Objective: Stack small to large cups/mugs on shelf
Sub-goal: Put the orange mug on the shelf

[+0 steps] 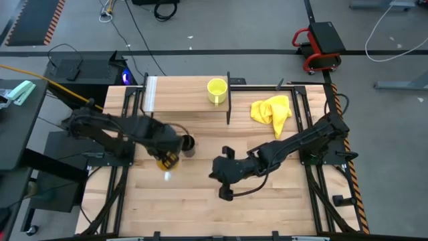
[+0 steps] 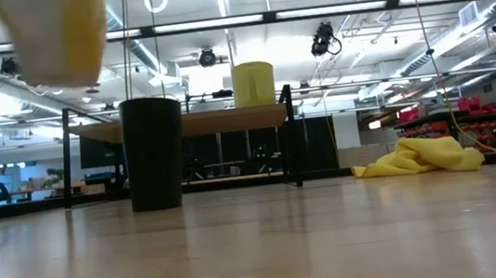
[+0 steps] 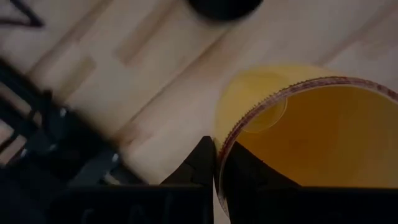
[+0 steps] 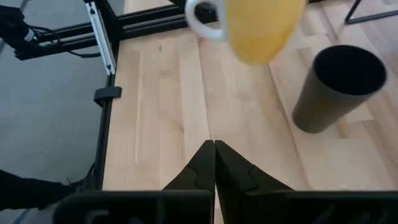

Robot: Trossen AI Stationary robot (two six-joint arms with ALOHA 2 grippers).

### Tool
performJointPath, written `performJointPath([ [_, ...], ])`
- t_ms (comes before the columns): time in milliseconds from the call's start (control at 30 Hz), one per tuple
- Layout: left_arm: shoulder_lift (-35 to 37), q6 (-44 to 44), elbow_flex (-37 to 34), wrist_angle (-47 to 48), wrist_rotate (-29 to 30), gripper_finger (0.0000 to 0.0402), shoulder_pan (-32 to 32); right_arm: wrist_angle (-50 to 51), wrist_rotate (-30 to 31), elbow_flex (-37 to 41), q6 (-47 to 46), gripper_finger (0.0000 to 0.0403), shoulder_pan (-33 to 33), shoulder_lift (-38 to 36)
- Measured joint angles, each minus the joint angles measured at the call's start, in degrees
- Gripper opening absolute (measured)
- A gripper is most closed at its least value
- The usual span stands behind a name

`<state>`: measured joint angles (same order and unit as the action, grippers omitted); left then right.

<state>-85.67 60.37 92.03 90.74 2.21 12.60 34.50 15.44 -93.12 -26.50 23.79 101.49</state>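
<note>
**Operator:** Beside the black cup (image 1: 188, 144), what is the left gripper (image 1: 167, 159) holding?

**Technician:** Its fingers are clamped on the rim of the orange mug (image 3: 311, 134), one finger inside the wall and one outside. The low view shows the mug (image 2: 54, 37) raised clear of the tabletop (image 1: 200, 201), up and to one side of the black cup (image 2: 154, 152).

**Operator:** Location of the remaining items?

**Technician:** The yellow mug (image 1: 217, 90) stands upright on the shelf (image 1: 184, 94), beyond the black cup. The yellow cloth (image 1: 272, 110) lies on the tabletop past the shelf end, well apart from the black cup. The right gripper (image 1: 223, 175) waits above bare tabletop on the black cup's other side, fingers together and holding nothing.

**Operator:** Procedure for the current step?

**Technician:** Judged as the carry phase. Recommended:
- Keep the mug level; a rim pinch resists tilting poorly.
- Clear the black cup's rim before travelling sideways; the two are near each other.
- Centre the mug over its destination, then descend straight.
- Release only once the base is seated.

**Operator:** Principal risk?

**Technician:** Probably the mug rotating in the pinch and clipping the black cup.
</note>
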Motion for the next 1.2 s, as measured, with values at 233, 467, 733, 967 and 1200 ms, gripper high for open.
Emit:
performJointPath([
  [233,-0.5,-7.3,9.6,-0.7,1.6,0.0019,-8.1,4.7,1.0,0.0,0.9,0.0009,0.0,-2.4],
  [467,-0.6,-13.9,10.8,-0.7,2.9,0.0019,-19.5,7.4,1.1,0.0,0.9,0.0009,0.4,-2.7],
  [733,-0.7,-23.1,10.8,-0.7,3.0,0.0019,-33.9,8.6,1.1,0.0,0.8,0.0009,0.3,-2.7],
  [967,-0.7,-31.7,10.8,-3.7,2.9,0.0019,-42.7,8.5,4.4,0.0,-1.0,0.0009,-1.3,-2.7],
  [1200,-3.4,-39.6,10.8,-7.6,2.6,0.0019,-48.2,7.8,5.4,0.0,-3.6,0.0009,-4.4,-2.7],
])
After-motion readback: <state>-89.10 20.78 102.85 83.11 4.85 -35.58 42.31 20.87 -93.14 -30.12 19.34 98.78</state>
